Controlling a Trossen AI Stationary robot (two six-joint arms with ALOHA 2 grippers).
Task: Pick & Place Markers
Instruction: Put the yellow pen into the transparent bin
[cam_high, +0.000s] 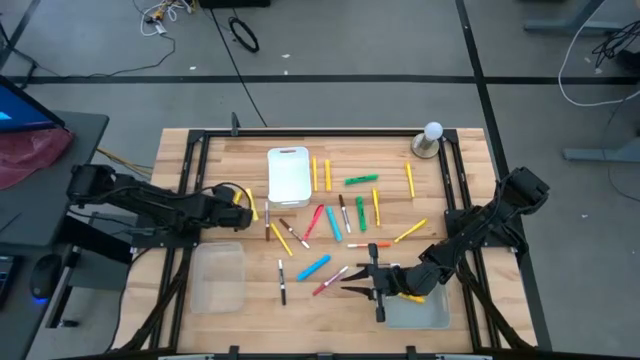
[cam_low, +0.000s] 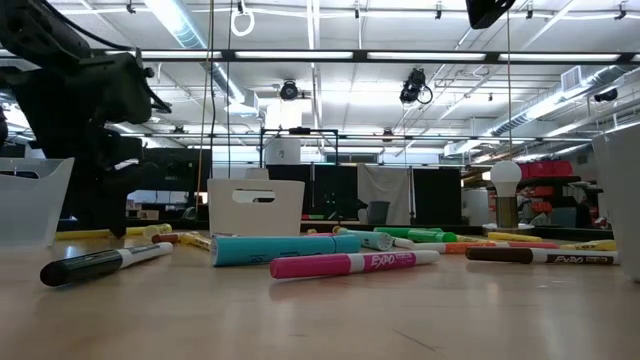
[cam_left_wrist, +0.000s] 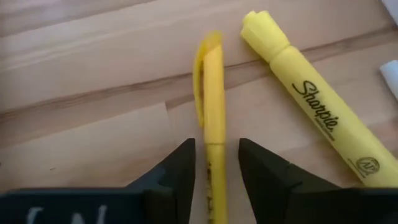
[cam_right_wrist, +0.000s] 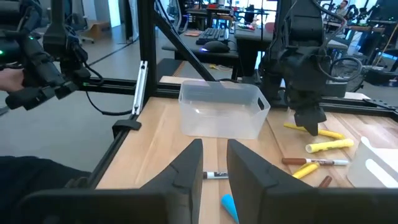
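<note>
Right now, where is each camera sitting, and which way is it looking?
High view: above the table, looking down; both arms show.
Low view: at tabletop height, looking across the markers; a dark arm at left.
Left wrist view: on the left arm, looking down past the left gripper astride a slim yellow marker.
Right wrist view: behind the right gripper, facing the left arm.
Shared: the Sharpie highlighter shows in the right wrist view too.
</note>
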